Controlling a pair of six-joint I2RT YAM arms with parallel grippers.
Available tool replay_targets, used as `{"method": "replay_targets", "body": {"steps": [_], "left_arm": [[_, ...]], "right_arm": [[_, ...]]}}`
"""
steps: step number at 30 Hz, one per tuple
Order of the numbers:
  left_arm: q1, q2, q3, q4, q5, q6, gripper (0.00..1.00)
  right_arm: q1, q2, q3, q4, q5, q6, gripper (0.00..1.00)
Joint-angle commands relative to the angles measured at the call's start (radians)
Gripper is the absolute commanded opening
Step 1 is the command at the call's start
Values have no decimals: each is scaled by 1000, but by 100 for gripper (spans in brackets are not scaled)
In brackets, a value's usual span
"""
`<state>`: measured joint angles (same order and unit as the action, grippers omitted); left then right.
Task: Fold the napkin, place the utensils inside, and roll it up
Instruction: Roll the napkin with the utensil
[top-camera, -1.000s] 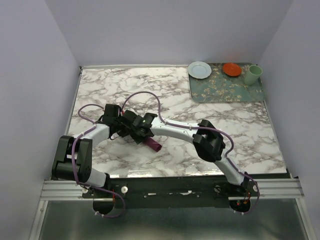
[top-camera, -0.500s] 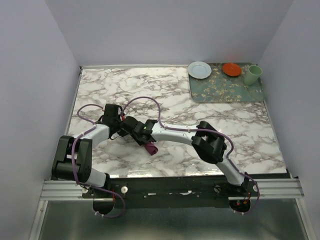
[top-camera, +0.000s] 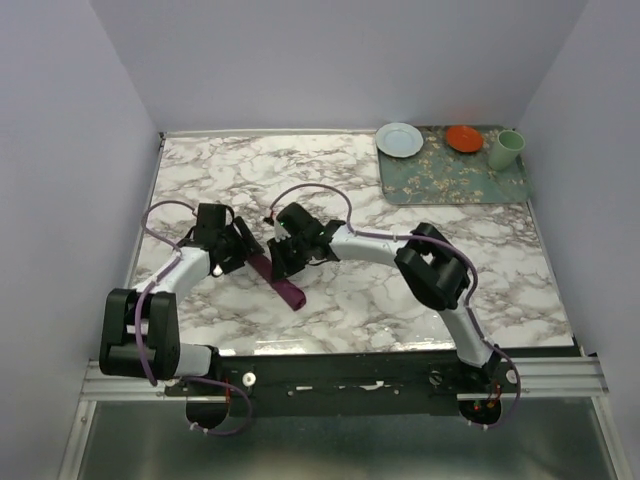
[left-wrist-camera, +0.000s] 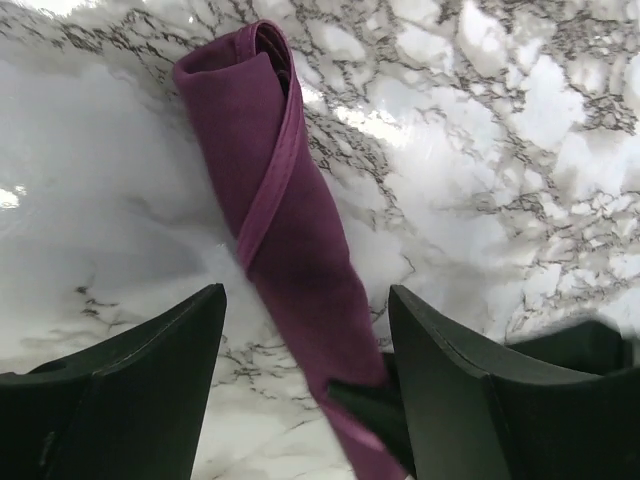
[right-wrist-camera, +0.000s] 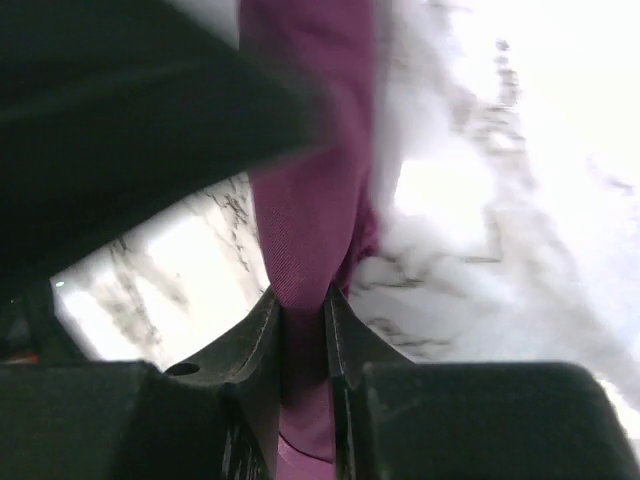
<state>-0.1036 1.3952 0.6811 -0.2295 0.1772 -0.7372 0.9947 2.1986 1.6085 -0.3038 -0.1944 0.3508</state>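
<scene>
While rolled napkin (left-wrist-camera: 290, 220) lies between wide-apart left end effector (left-wrist-camera: 305, 300) | right end effector (right-wrist-camera: 300, 312) clamped on napkin

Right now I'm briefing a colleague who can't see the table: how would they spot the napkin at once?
On the marble table, look front-left, where the left end effector and right end effector converge. The napkin lies there, a slim roll set diagonally. It is the only plum-purple cloth; the dishes sit far back on a green mat.
</scene>
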Motion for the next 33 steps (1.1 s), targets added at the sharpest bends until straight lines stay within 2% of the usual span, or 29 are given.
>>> {"method": "replay_targets", "body": {"steps": [1, 5, 11, 15, 19, 21, 25, 28, 29, 33], "left_arm": [[16, -130, 57, -96, 1, 114, 75], [21, -166, 58, -116, -12, 128, 77], [10, -121, -5, -27, 110, 78, 74], [1, -7, -2, 44, 171, 48, 73], [-8, 54, 24, 47, 156, 42, 73], [-8, 77, 18, 39, 122, 27, 72], [-8, 93, 0, 41, 87, 2, 66], [-8, 84, -3, 41, 79, 7, 62], [-8, 82, -3, 41, 80, 10, 60], [-8, 71, 3, 38, 94, 15, 56]], "right_arm": [[-165, 98, -128, 115, -475, 161, 19], [-220, 164, -95, 150, -649, 198, 20], [-252, 246, -36, 157, -796, 267, 26], [-264, 251, -39, 155, -807, 264, 30], [-271, 228, -41, 147, -794, 254, 41], [-271, 211, -21, 112, -761, 219, 43], [-268, 161, 62, -104, -640, 104, 54], [-249, 92, 90, -238, -454, 16, 59], [-225, 48, 105, -265, -325, -22, 60], [-140, -34, 114, -333, -61, -47, 63]]}}
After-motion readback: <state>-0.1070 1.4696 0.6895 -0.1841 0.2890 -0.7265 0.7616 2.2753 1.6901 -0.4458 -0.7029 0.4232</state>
